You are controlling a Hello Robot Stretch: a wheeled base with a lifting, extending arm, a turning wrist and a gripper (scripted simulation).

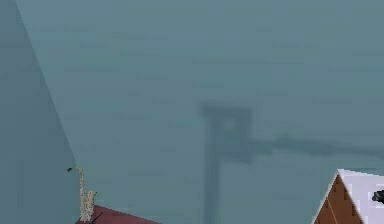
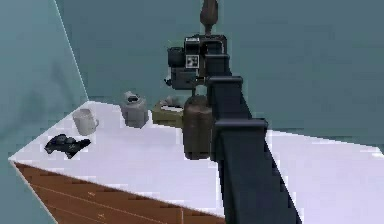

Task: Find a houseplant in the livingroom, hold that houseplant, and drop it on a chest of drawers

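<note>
Since the arm reaches over the chest of drawers, we judge the drop is in hand. A dark brown pot, perhaps the houseplant, stands on its white top beside the arm. Farther out, we cannot tell whether the gripper holds anything; we should lower gently, clear of the grey pot.

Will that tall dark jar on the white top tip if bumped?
The tall dark jar is taller than wide, so it probably tips rather than slides. It looks rigid, maybe ceramic, so likely breakable. On the smooth white top, a low push may slide it.
</note>
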